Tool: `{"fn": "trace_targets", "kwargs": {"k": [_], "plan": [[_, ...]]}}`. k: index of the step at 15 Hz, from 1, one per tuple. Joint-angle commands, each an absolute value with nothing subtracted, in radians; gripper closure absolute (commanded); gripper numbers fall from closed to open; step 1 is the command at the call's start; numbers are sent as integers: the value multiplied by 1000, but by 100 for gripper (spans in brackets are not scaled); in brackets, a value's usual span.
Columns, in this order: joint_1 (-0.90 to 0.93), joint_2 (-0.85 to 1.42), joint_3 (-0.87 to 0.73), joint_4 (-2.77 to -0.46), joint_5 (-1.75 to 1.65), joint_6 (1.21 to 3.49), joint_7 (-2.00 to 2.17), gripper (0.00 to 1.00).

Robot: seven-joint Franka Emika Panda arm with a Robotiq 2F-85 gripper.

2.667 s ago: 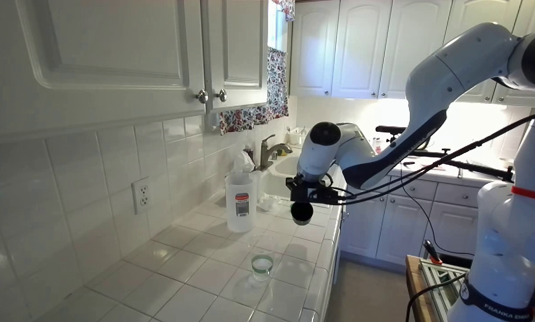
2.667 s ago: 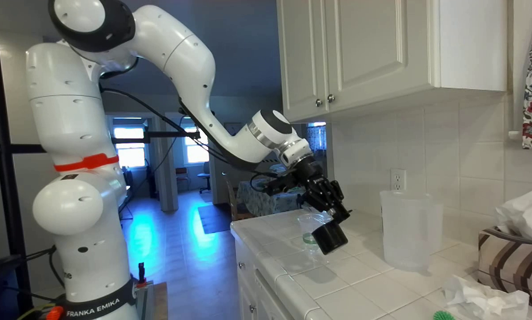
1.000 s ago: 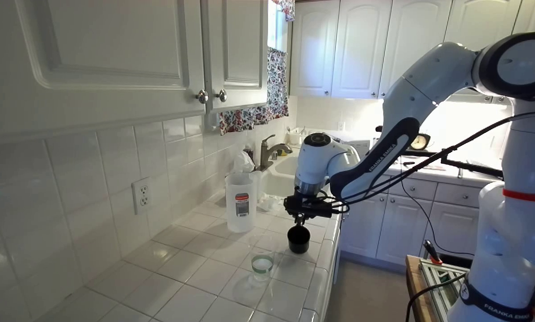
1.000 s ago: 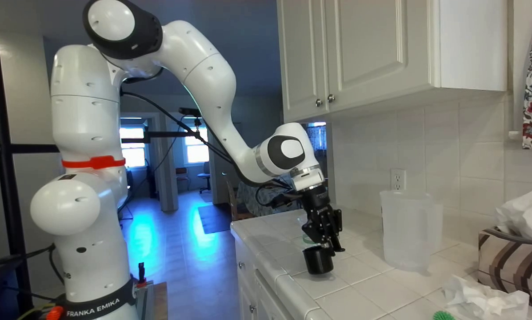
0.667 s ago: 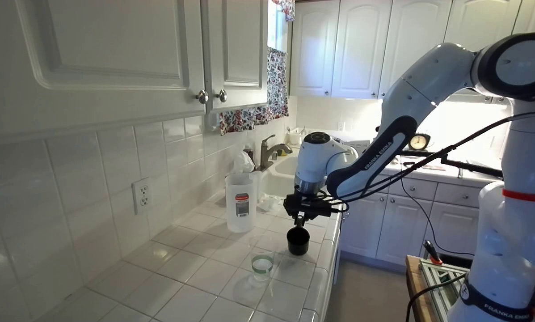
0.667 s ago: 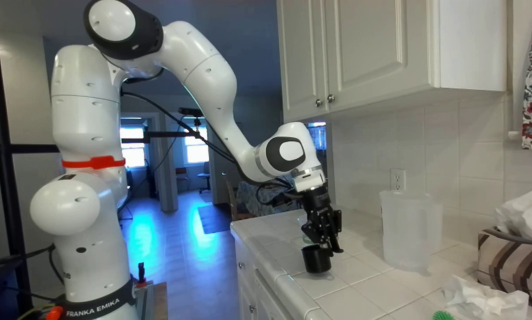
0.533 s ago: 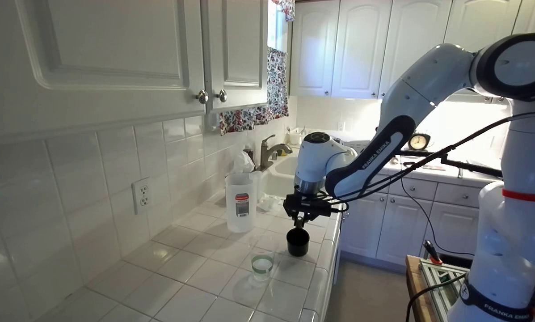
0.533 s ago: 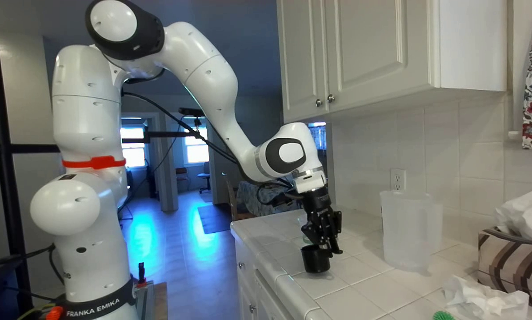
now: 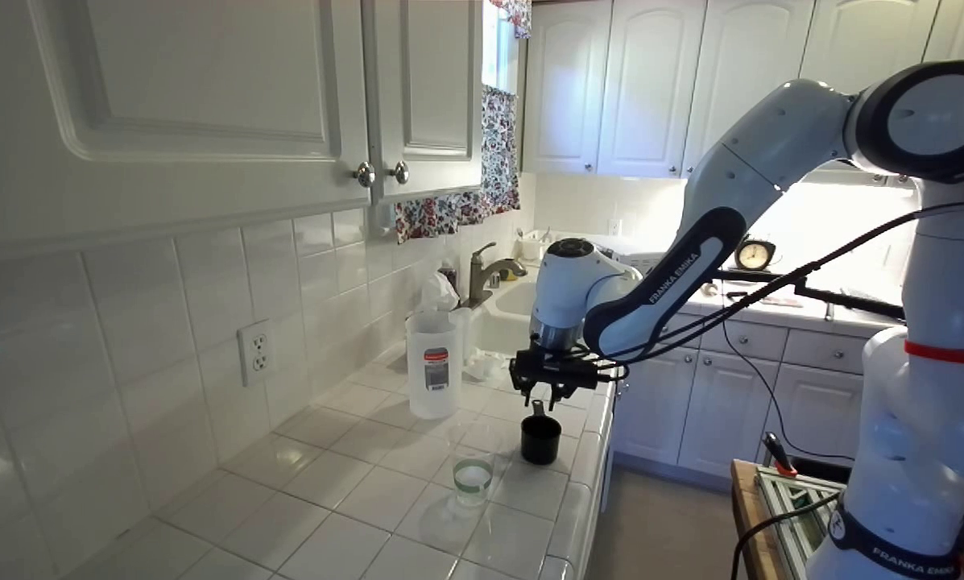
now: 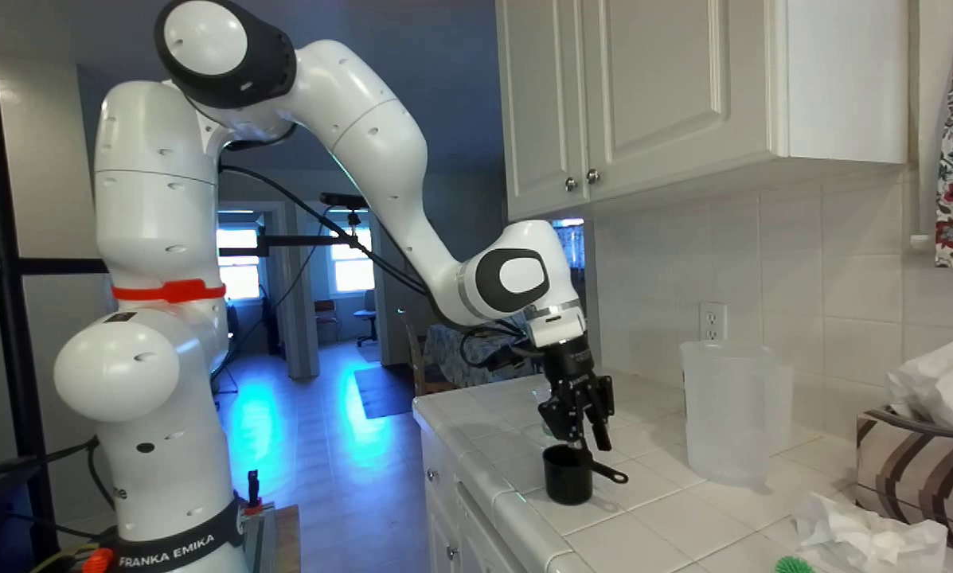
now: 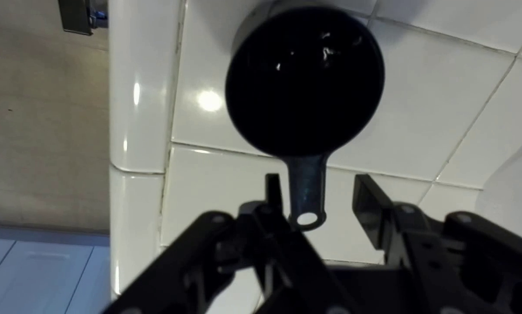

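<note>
A black measuring cup with a short handle stands upright on the white tiled counter near its front edge, in both exterior views [image 9: 540, 443] [image 10: 568, 477] and in the wrist view [image 11: 304, 83]. The handle has a hole at its end. My gripper [image 11: 323, 198] is open, with the handle lying between its two fingers. The handle is closer to the left finger in the wrist view, with a gap on each side. The gripper is just above the handle in both exterior views [image 9: 540, 401] [image 10: 593, 442]. The cup's inside is dark.
A clear cup with a green band [image 9: 472, 477] stands near the black cup. A frosted pitcher [image 9: 432, 374] stands towards the wall. A striped tissue box [image 10: 922, 477], crumpled tissue [image 10: 870, 535] and a green item [image 10: 794, 565] lie along the counter. Cabinets [image 10: 643, 103] hang overhead.
The arm lowered the black cup from a tilted position above the counter to upright on it. The fingers then opened and let go of the handle.
</note>
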State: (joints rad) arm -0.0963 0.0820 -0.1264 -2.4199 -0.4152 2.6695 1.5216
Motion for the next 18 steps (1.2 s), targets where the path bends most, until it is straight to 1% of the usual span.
{"fn": "trace_targets", "kwargs": {"k": [1, 2, 3, 4, 6, 8, 14, 18], "plan": [[-89, 91, -141, -2398, -402, 2661, 1489, 22], [-89, 85, -143, -2397, -410, 2658, 1498, 15], [-88, 71, -147, -2395, -418, 2642, 1515, 6], [-84, 48, -154, -2390, -452, 2613, 1557, 1], [-85, 2, -148, -2384, -441, 2537, 1549, 0], [-96, -56, -136, -2410, -452, 2575, 1434, 0], [-106, -200, -119, -2461, -342, 2640, 1032, 0], [6, -224, -198, -2469, -191, 2699, 774, 0]]}}
